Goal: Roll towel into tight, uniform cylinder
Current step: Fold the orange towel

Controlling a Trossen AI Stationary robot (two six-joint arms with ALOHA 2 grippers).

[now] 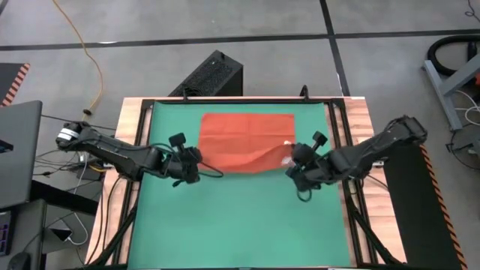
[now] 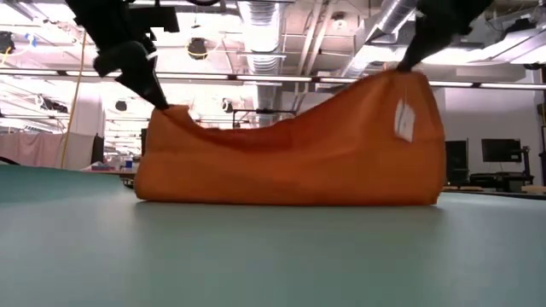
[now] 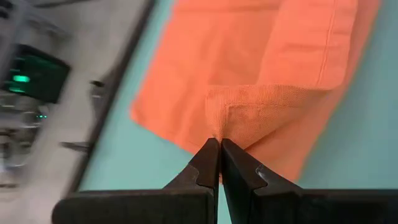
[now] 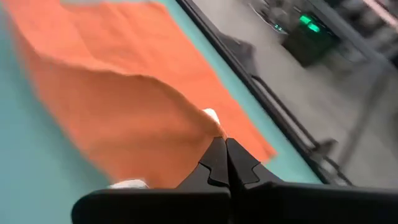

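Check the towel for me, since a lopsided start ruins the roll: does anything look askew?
Yes. The towel's near edge is lifted unevenly: the right gripper holds its corner, the one with the white tag, higher than the left gripper holds its corner, so the edge sags between them. The far part lies flat on the green mat.

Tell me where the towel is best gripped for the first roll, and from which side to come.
Grip the towel by its two near corners, coming from the near edge. The left gripper and the right gripper each have their jaws shut on one corner, so that edge hangs lifted off the green mat while the far part lies flat, probably ready to fold over.
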